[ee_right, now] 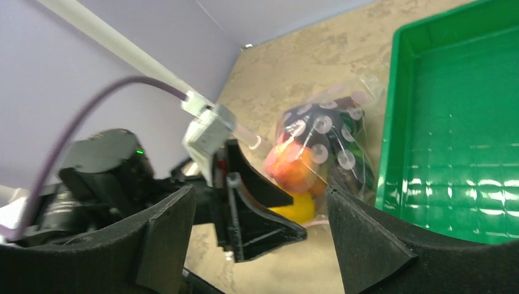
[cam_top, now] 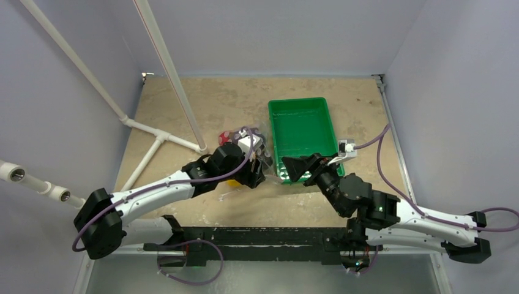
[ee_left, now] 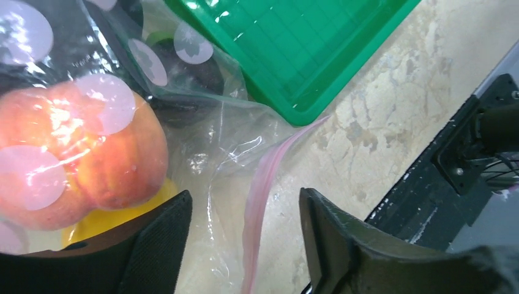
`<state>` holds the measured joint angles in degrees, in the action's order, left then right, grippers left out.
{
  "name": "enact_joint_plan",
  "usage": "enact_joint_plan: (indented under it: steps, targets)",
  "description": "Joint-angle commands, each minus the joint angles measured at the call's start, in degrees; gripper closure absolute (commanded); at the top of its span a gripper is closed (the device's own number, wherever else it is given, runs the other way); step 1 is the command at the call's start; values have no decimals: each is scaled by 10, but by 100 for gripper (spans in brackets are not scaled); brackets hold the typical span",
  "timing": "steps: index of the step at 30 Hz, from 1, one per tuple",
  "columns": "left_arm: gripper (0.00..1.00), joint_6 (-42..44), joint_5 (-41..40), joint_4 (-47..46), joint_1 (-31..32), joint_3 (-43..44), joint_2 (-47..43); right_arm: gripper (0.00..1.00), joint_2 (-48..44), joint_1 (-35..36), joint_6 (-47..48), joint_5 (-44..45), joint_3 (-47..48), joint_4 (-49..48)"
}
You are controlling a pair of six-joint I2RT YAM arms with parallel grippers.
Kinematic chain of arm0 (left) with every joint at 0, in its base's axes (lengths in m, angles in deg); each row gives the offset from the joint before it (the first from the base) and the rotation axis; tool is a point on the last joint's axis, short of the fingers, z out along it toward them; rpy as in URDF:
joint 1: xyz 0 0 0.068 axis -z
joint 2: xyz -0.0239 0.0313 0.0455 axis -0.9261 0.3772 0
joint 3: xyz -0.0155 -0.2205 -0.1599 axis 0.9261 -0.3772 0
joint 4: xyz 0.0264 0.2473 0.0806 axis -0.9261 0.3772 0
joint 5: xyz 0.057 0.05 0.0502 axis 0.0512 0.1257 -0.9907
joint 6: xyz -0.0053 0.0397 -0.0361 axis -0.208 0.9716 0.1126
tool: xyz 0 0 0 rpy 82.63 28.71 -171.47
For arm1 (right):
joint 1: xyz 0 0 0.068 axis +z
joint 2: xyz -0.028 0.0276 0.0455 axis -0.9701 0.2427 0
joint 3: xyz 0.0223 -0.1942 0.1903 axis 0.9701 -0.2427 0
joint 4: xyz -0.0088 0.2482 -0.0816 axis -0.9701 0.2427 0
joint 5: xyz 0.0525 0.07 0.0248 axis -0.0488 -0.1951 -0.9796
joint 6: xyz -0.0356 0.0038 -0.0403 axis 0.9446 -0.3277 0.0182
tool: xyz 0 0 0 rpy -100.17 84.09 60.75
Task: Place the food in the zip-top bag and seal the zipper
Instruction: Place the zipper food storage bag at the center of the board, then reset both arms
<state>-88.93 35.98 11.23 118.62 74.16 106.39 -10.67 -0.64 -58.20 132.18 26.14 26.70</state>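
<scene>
Left wrist view: food sits inside zip-top bag, mid-desk, just beside green tray; zipper looks unsealed. The left pincer is wide, straddling it; right pincer wide, empty. Judged: loading done, sealing remains.

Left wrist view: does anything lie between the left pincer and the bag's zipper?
Nothing visible does. The pink zipper runs into the gap of the open left pincer; the food sits aside, inside the bag.
</scene>
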Motion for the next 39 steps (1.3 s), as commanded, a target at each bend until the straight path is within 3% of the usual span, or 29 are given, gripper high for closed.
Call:
enact_joint_plan:
  steps: [1, 8, 10, 14, 20, 23, 25, 28, 32, 36, 39]
  targets:
    - [33, -4, 19, 23, 2, 53, -50, 19, 14, 0, -41, 28, 23, 28]
    - [6, 24, -7, 106, 2, 130, -81, 16, 73, -1, 14, 36, 46, 1]
    - [4, 29, -17, 131, 2, 153, -84, 12, 97, -7, 30, 38, 62, 1]
    - [3, 45, -34, 171, 1, 192, -88, 8, 130, -41, 93, 9, 89, -24]
    - [2, 68, -88, 212, -1, 247, -82, 6, 159, -156, 177, -90, 124, -73]
    - [1, 83, -88, 226, -15, 272, -69, 4, 166, -227, 209, -183, 145, -86]
    - [1, 84, -62, 228, -60, 280, -62, 3, 166, -291, 219, -263, 159, -95]
    - [1, 80, 16, 218, -143, 273, -67, 3, 178, -397, 222, -369, 183, -84]
    - [1, 82, -10, 205, -173, 259, -95, 1, 185, -508, 213, -466, 202, -67]
    - [1, 74, -16, 156, -176, 213, -152, 1, 153, -547, 180, -515, 176, -84]
    - [1, 69, 1, 134, -176, 171, -191, 1, 109, -547, 178, -500, 146, -106]
